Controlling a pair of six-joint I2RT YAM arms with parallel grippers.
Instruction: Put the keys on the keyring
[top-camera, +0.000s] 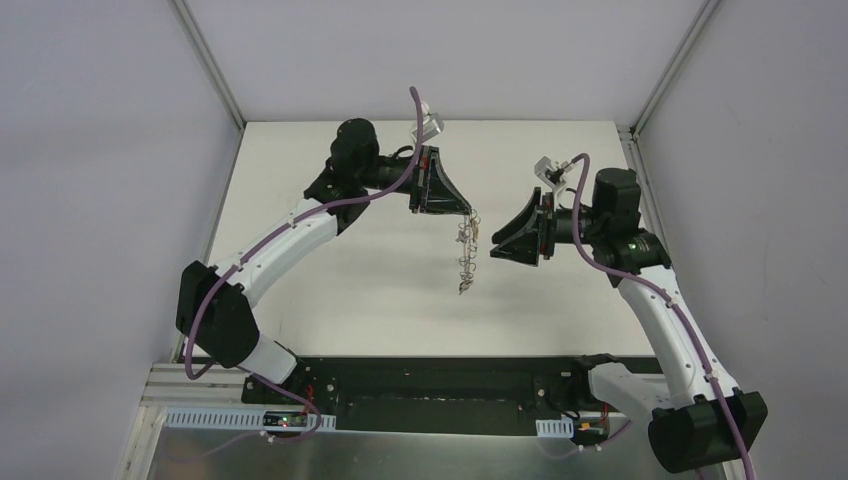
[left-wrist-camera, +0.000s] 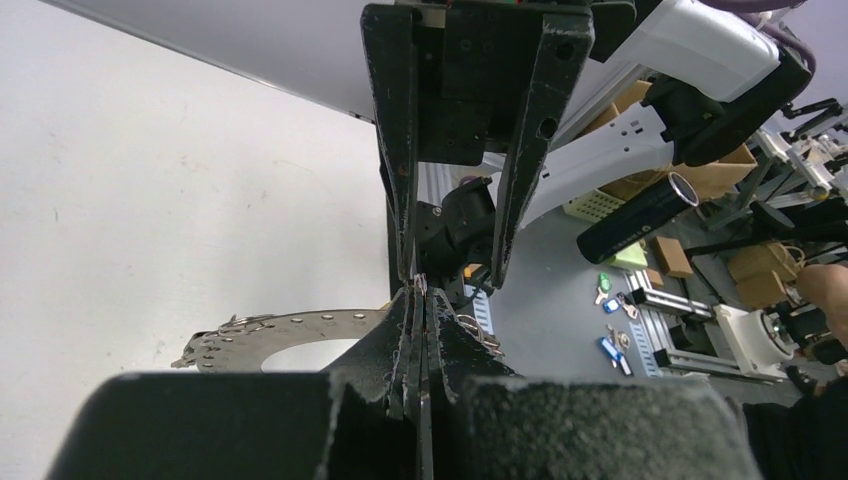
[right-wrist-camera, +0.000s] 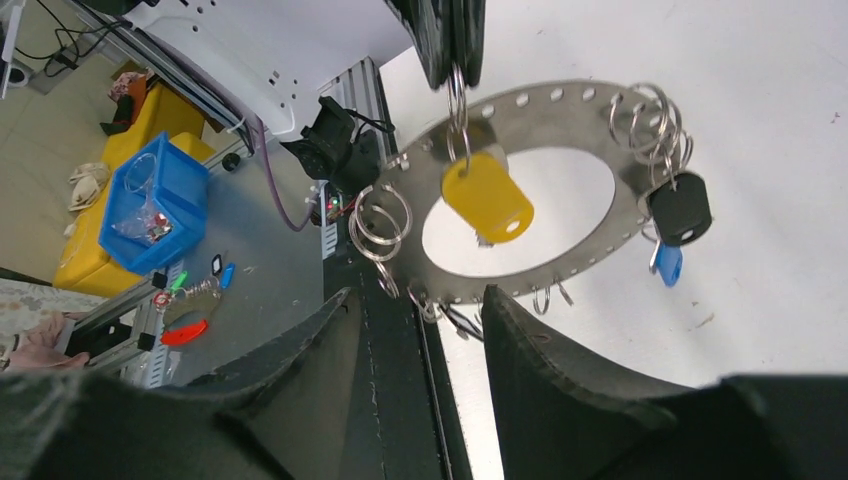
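The keyring (right-wrist-camera: 585, 98), a flat grey ring with holes and wire loops, hangs in mid-air above the white table. My left gripper (left-wrist-camera: 420, 291) is shut on one wire loop at the ring's top edge; in the top view this gripper (top-camera: 470, 212) has the keyring (top-camera: 466, 255) dangling edge-on below it. A yellow key (right-wrist-camera: 487, 197) hangs from that pinched loop across the ring's hole. A black key (right-wrist-camera: 680, 208) and a blue key (right-wrist-camera: 668, 265) hang from loops on the right rim. My right gripper (right-wrist-camera: 418, 296) stands open just beside the ring, touching nothing.
The white table (top-camera: 360, 270) lies under the ring, with walls on three sides. Off the table there are a blue bin (right-wrist-camera: 155, 200), loose coloured keys (left-wrist-camera: 610, 300) on a grey floor, and boxes and tools (left-wrist-camera: 700, 180).
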